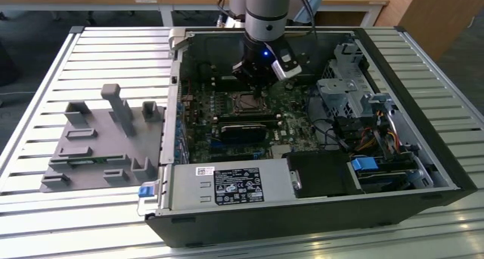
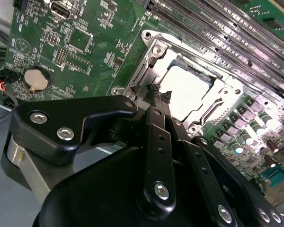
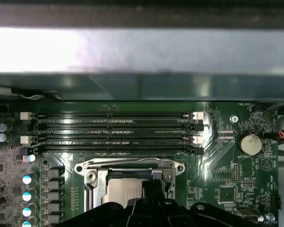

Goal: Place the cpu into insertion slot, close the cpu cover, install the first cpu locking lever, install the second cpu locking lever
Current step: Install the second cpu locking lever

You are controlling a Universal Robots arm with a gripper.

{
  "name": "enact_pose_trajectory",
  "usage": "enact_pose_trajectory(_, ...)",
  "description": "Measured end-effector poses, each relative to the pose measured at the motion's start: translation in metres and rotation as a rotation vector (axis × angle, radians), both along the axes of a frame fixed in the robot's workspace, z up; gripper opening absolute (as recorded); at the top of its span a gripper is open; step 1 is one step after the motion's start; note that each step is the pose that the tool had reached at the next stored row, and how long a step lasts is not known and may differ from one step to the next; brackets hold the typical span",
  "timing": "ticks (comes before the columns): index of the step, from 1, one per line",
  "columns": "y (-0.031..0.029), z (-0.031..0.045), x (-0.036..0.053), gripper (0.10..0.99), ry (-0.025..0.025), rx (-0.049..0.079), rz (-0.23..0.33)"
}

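Exterior view: our gripper (image 1: 257,84) hangs inside the open pc case (image 1: 423,174), tip right over the insertion slot (image 1: 247,102) near the back-middle of the green motherboard (image 1: 198,128). A grey fixture tray (image 1: 90,151) sits on the slatted bench (image 1: 45,77), off toward the exterior view's left, well apart from the case.

Second wrist view: the cpu (image 2: 185,91) lies flat in the slot w/ the cpu cover (image 2: 157,52) down around it, pale face showing thru the window. The fingertips sit pressed together w/ no gap we can see, holding nothing, resting at the cover's edge.

First wrist view: same socket below the RAM slots (image 3: 113,132), coin battery (image 3: 250,143) off to one side, cpu (image 3: 123,190) seated.

We judge we're at the lever stage. To do it well: keep the tips narrow, push along the lever's arc, not straight down on the chip, and watch it hooks under its tab.
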State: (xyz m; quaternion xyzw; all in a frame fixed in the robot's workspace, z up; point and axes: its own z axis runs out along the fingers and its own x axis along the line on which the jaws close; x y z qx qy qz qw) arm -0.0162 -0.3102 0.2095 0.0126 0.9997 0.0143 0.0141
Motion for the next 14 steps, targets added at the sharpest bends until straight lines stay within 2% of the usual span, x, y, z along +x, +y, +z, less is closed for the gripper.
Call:
enact_pose_trajectory(3,-0.0011,0.0035,0.0000,0.106,0.0000,0.000,0.000)
enact_pose_trajectory(10,-0.0019,0.0256,0.0001,0.106,0.0001,0.000,0.000)
enact_pose_trajectory(14,-0.0078,0.0263,0.0000,0.106,0.0001,0.000,0.000)
